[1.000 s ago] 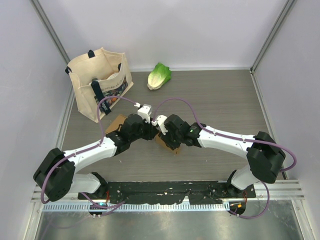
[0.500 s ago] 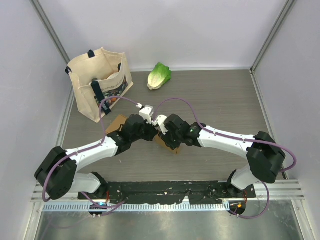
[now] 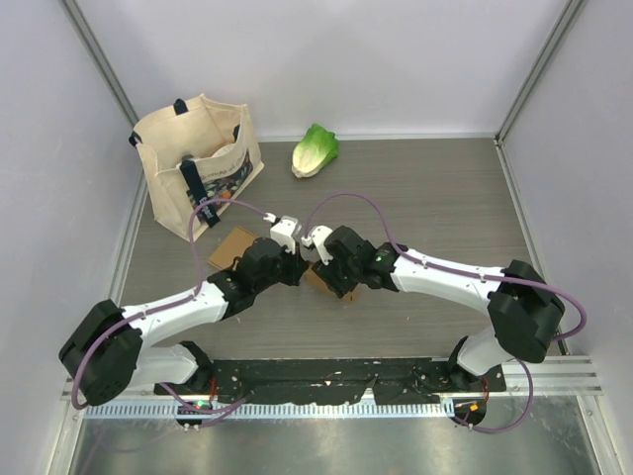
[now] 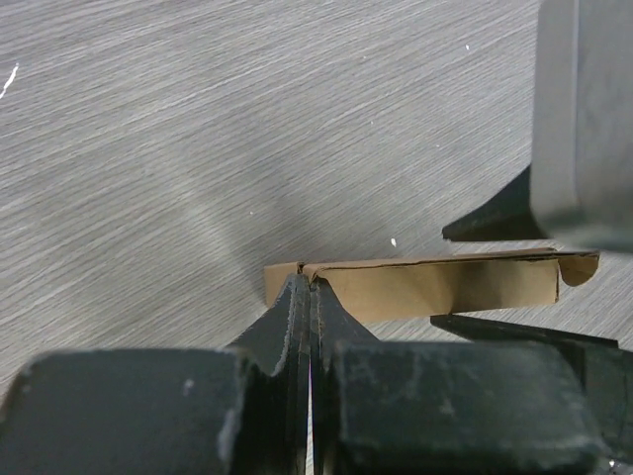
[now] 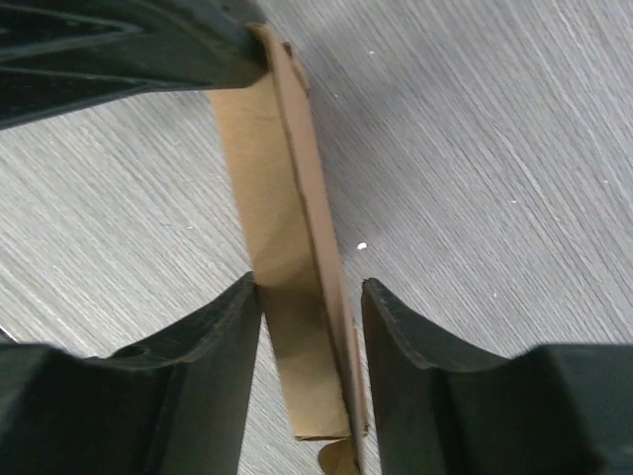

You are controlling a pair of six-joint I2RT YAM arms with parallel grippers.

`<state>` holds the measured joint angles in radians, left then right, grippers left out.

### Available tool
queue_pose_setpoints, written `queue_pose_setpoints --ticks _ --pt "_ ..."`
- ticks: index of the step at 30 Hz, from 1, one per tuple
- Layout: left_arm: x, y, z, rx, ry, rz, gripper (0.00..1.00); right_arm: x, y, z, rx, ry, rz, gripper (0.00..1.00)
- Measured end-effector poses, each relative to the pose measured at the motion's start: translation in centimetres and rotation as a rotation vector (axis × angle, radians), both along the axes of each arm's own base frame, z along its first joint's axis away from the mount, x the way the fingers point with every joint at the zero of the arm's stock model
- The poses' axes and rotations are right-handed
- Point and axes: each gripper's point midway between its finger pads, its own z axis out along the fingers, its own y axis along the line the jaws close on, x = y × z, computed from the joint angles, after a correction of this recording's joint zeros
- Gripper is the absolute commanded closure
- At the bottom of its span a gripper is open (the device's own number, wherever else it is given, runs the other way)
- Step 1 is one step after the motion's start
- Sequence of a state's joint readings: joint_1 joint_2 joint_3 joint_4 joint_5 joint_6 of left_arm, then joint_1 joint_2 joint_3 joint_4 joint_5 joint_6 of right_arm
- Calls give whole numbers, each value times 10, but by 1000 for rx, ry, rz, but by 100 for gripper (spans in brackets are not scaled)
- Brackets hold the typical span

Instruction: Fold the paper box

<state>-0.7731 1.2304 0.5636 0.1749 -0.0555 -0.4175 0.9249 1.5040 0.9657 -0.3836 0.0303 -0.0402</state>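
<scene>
The brown paper box [image 3: 235, 244] lies partly folded at the table's middle, mostly hidden under both wrists. My left gripper [image 4: 312, 285] is shut on the top corner of an upright box wall [image 4: 435, 287]. In the top view the left gripper [image 3: 297, 263] meets my right gripper [image 3: 318, 265] over the box. My right gripper [image 5: 309, 297] is open and straddles the same upright wall [image 5: 287, 247]; its left finger [image 5: 223, 336] is against the cardboard and the right finger [image 5: 406, 336] stands off with a gap. The left gripper's dark finger [image 5: 129, 45] shows at the wall's far end.
A cream tote bag [image 3: 198, 163] with items inside stands at the back left. A green lettuce head [image 3: 315, 150] lies at the back centre. Metal frame rails [image 3: 514, 188] border the wooden table on both sides.
My left jaws have closed onto the box wall's corner. My right jaws have opened wider around the wall. The left arm has shifted slightly, uncovering more of the box's flat flap.
</scene>
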Motion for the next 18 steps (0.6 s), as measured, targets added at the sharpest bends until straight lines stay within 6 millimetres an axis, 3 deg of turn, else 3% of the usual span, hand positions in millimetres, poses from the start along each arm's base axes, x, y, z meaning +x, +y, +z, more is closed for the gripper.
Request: queue_pose_setpoints --ticks 4,9,14,17,18 --pt "0 3 0 1 -11 27 100 5 -5 1 9 6 -85 32" --pt "2 5 0 1 -12 55 100 2 -14 14 57 38 -227 26" --pt "1 4 0 4 -10 66 100 -4 -20 49 193 59 -373 25" --pt "-1 3 0 11 -7 73 100 -8 -27 64 255 82 -469 30" --pt "-1 3 0 16 -6 76 100 -9 -29 67 273 95 -504 36"
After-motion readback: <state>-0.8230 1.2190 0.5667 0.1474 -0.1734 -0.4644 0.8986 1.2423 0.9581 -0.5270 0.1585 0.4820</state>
